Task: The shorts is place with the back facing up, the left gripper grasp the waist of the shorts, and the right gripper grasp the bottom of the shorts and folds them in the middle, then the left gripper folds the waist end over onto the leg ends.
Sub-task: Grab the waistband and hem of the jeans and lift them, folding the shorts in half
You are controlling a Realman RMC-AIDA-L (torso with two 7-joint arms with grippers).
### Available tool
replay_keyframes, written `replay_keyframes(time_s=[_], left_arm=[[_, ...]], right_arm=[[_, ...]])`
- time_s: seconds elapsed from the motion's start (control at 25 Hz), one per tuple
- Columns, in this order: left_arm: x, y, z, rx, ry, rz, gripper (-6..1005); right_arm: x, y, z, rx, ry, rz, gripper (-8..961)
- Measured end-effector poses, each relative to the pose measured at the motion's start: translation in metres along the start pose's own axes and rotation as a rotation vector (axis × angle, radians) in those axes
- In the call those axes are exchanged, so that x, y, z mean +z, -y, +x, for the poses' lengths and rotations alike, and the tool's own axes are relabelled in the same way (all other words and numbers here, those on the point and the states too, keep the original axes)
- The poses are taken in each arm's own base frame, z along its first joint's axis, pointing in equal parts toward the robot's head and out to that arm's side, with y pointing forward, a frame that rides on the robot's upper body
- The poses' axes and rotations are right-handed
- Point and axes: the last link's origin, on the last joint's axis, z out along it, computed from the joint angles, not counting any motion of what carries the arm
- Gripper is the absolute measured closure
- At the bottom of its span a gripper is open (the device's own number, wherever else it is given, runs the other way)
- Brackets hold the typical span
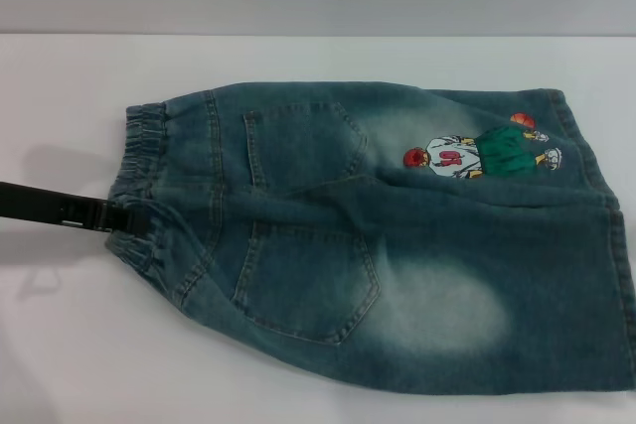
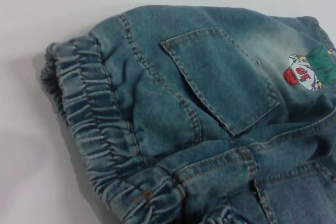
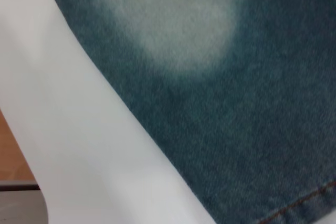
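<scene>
One pair of shorts [image 1: 388,235] lay back up on the white table [image 1: 298,57], waist of the shorts [image 1: 139,196] toward the robot's left, leg ends [image 1: 611,245] toward the right. Two back pockets [image 1: 303,146] showed, one cartoon print [image 1: 477,151] on the far leg. One left gripper [image 1: 124,215] reached in from the left, tip at the gathered waistband; can't tell if its jaws held cloth. Right gripper not seen. Pale wall behind.

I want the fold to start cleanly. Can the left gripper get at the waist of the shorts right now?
Probably yes: the left gripper already lies at the waist of the shorts, reaching in from the robot's left over bare table, with nothing in between.
</scene>
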Motion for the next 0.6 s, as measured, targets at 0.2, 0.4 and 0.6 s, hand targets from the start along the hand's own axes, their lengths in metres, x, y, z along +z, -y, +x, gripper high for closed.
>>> replay_keyframes(time_s=[0.2,0.4,0.6], left_arm=[[0.0016,-0.0002,-0.0009,-0.003,0.002,-0.003,928],[0.0017,-0.0001,-0.0007,-0.005,0.000,-0.002,927],[0.0023,0.0012,0.0001,-0.006,-0.002,0.003,926]], right_arm=[[-0.0013,-0.0006,-0.0046,-0.017,0.001,0.004,185],[-0.0002,-0.0037,-0.0083,-0.033,-0.013,-0.010,186],[0.0005,-0.0043,-0.0087,-0.039,-0.028,-0.011,185]])
